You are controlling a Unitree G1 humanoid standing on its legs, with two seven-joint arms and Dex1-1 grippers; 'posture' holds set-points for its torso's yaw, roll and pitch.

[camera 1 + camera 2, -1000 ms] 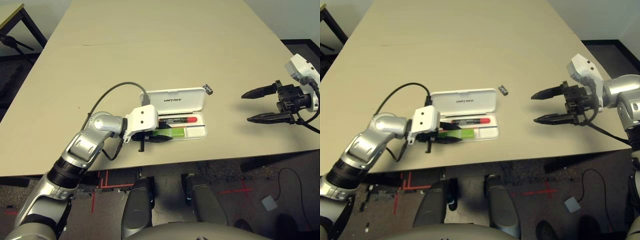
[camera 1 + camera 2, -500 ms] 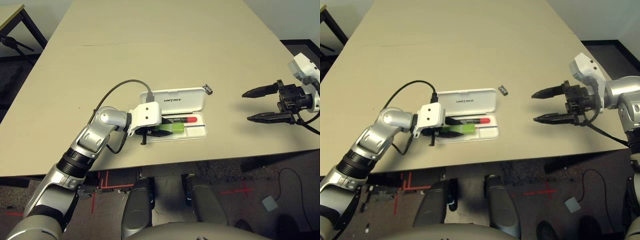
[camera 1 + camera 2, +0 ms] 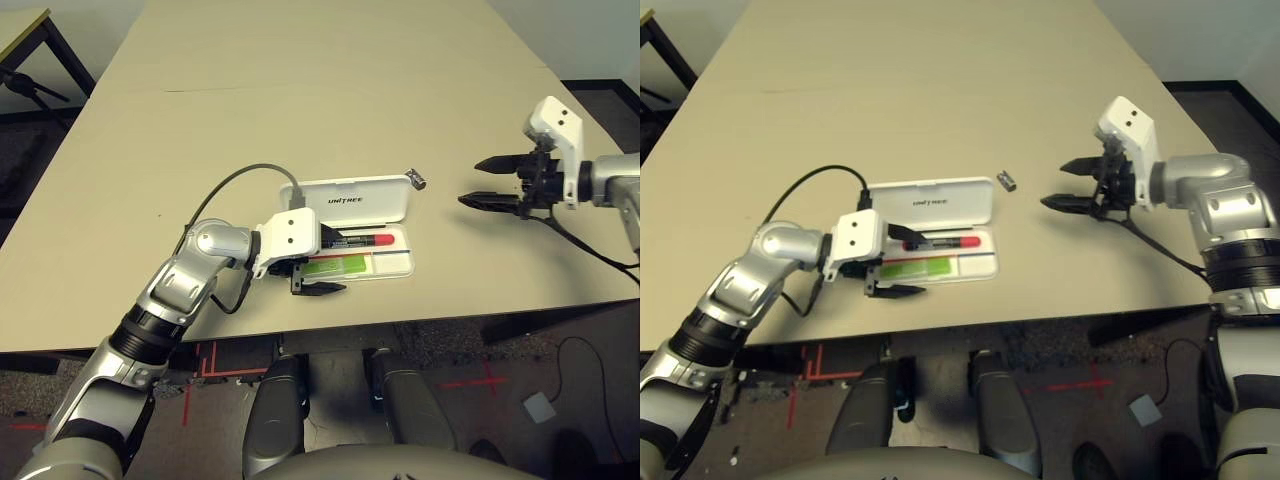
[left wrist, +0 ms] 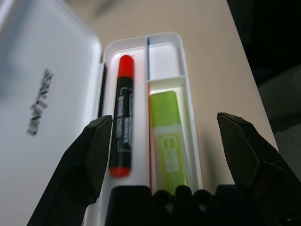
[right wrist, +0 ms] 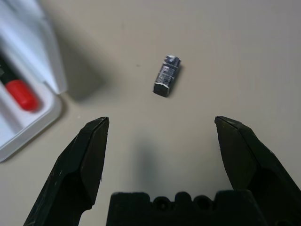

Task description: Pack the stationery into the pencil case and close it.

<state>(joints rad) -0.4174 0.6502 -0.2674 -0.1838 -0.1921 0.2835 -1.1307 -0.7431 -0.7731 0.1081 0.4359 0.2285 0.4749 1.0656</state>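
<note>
The pencil case point(image 3: 360, 235) lies open a little below the middle of the left eye frame, on the tan table point(image 3: 300, 90). Its white lid point(image 3: 357, 200), with the black lettering, is folded back toward the far side. The shallow tray sits toward the near edge.

Inside the tray, the red marker point(image 3: 362, 241) lies along the row nearest the lid, its red end pointing to the right of the frame. The light-green stick point(image 3: 338, 263) lies flat in the nearer compartment, just beside the marker (a thin divider runs between them, plain in the left wrist view). In that wrist view the marker point(image 4: 123, 117) and the stick point(image 4: 166, 136) rest side by side, touching neither black finger.

The left gripper point(image 3: 312, 266) hangs at the tray's left end, its two black fingers spread wide and holding nothing. One fingertip sits over the marker's row, the other over the tray's near edge.

The small dark metal piece point(image 3: 417, 179) lies on the bare table just past the lid's upper right corner, outside the case.

The right gripper point(image 3: 488, 182) is in the right part of the frame, at about the height of the lid. Its fingers are parted and empty, pointing left toward the metal piece. In the right wrist view that piece point(image 5: 167, 76) lies on the table beyond the spread fingers, apart from both.
</note>
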